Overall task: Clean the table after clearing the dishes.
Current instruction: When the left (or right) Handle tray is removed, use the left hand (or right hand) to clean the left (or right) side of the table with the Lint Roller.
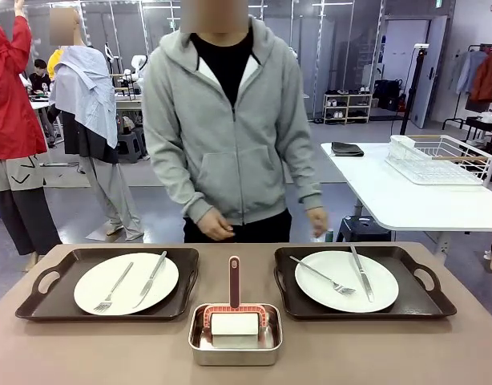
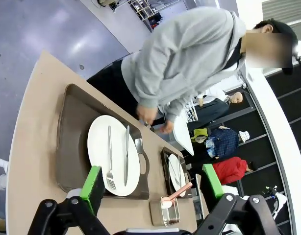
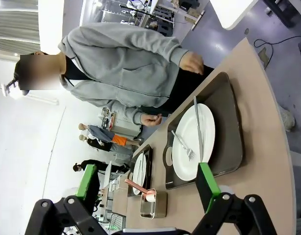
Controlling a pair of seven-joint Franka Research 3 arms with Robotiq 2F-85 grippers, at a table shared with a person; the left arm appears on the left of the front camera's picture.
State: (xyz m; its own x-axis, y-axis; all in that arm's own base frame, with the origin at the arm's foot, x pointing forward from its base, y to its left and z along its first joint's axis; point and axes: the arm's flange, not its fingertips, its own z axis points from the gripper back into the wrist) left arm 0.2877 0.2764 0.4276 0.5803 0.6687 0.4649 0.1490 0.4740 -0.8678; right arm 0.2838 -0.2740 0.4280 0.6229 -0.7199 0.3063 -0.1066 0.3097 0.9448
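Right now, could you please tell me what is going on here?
Nothing is being handled yet. The left plate and right plate, each with a fork and knife, sit on the left tray and right tray on the table. Between them a roller rests in a steel pan. The person stands at the far side, touching none of it. The left gripper and right gripper are open and empty.

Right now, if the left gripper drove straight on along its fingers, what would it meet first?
Probably the person across the table, as it points nearly level and would pass above the tray. The left gripper hangs open above the table, so depth is unclear.
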